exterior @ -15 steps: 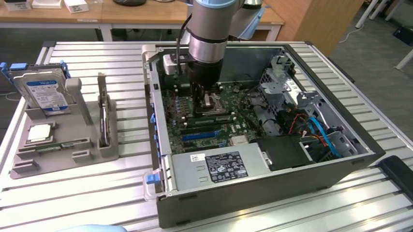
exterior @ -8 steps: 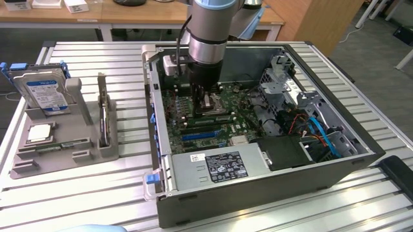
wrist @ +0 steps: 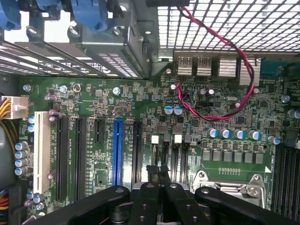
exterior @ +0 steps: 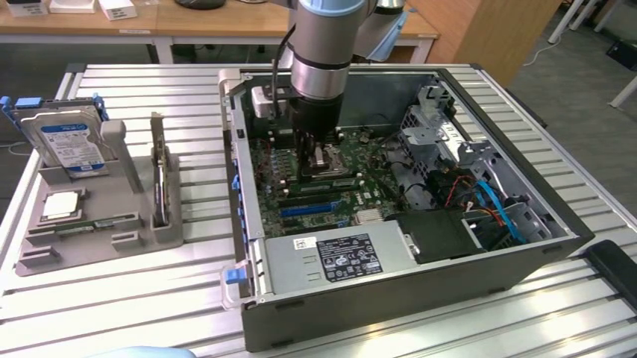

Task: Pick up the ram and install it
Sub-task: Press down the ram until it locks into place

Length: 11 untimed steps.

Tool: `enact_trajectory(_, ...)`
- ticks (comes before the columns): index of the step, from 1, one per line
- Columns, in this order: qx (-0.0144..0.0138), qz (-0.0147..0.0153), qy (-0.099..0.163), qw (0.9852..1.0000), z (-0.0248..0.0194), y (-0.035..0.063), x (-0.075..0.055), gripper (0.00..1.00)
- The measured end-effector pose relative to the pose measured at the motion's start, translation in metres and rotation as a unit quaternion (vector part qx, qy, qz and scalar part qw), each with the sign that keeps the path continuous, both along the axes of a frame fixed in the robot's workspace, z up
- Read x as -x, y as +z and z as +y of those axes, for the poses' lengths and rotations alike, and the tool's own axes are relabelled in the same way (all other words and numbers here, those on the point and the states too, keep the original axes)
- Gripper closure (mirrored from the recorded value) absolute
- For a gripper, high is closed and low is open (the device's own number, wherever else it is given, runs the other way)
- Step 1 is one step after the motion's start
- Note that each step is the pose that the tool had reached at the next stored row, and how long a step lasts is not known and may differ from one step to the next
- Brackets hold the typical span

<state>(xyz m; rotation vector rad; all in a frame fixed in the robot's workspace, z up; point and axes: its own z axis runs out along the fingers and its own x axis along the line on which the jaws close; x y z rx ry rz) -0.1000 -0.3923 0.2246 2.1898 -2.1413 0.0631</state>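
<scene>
Slatted metal desk (exterior: pixel 149 298) is carrying an open computer case (exterior: pixel 398 298) and, toward the exterior view's left, a grey holder tray (exterior: pixel 149 231). Down inside the case the hand (exterior: pixel 321 155) is hovering over the motherboard (exterior: pixel 298 190), its fingers (wrist: pixel 159 180) pressed together and gripping nothing. Well apart from it, the ram (exterior: pixel 100 223) is lying flat in the tray, below the blue-labelled hard drive (exterior: pixel 70 142).
</scene>
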Motion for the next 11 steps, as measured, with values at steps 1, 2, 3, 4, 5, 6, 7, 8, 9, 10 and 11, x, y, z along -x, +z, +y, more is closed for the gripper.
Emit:
enact_trajectory(1, 0.0000, 0.0000, 0.000, 1.0000, 0.0000, -0.0002, 0.0000, 0.90)
enact_trajectory(2, 0.0000, 0.0000, 0.000, 1.0000, 0.0000, -0.0003, 0.0000, 0.90)
enact_trajectory(3, 0.0000, 0.0000, 0.000, 1.0000, 0.0000, -0.0004, 0.0000, 0.90)
enact_trajectory(4, 0.0000, 0.0000, 0.000, 1.0000, -0.0001, -0.0005, 0.0000, 0.90)
enact_trajectory(5, 0.0000, 0.0000, 0.000, 1.0000, -0.0001, -0.0006, 0.0000, 0.90)
enact_trajectory(6, 0.0000, -0.0001, 0.000, 1.0000, -0.0002, -0.0007, 0.0001, 0.90)
enact_trajectory(7, 0.0000, -0.0001, 0.000, 1.0000, -0.0002, -0.0008, 0.0001, 0.90)
enact_trajectory(8, 0.0000, 0.0000, 0.000, 1.0000, -0.0003, -0.0009, 0.0000, 0.90)
enact_trajectory(9, -0.0001, -0.0001, 0.000, 1.0000, -0.0003, -0.0010, 0.0000, 0.90)
enact_trajectory(10, -0.0001, -0.0001, 0.000, 1.0000, -0.0003, -0.0010, 0.0000, 0.90)
enact_trajectory(11, -0.0001, -0.0001, -0.001, 1.0000, -0.0004, -0.0011, 0.0000, 0.90)
